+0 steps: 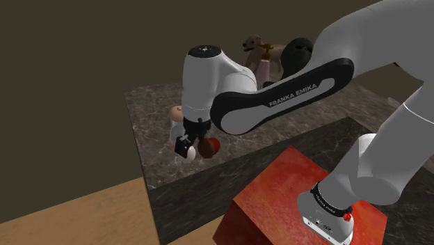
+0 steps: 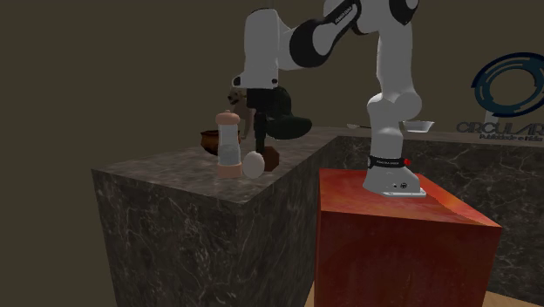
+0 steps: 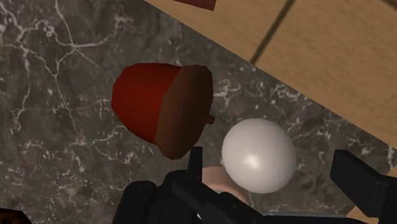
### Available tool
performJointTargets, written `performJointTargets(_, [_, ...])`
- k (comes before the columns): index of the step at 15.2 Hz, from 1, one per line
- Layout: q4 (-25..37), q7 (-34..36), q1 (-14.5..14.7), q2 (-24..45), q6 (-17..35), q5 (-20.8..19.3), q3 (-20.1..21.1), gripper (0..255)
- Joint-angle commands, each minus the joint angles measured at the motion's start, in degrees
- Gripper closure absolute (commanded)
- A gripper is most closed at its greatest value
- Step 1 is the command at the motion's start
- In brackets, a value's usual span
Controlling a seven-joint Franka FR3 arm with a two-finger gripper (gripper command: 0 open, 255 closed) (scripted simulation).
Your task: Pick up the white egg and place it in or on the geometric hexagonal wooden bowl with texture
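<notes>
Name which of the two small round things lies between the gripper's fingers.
The white egg; the red-and-brown acorn-shaped thing lies beside it, outside the fingers.

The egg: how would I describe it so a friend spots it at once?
Start at the dark veined counter, at the edge beside the red stand. Under the black gripper, the egg lies next to a tall mill and a red acorn; it alone is round and white.

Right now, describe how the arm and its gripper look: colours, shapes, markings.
The arm has smooth, rounded white shells with black joint bands; one band carries white FRANKA EMIKA lettering. A small red mark sits by its foot. The gripper is all black, with two blocky, squared fingers.
</notes>
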Motion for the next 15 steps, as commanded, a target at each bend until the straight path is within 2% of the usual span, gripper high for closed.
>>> performJointTargets(1, [0.2,0.8,0.4,1.4,1.1,-1.1,0.2,0])
performJointTargets(7, [-1.5,2.6,0.7,4.8,5.7,-3.7,-0.3,0])
performJointTargets(15, [-1.5,2.6,0.6,4.8,5.7,-3.7,-0.3,0])
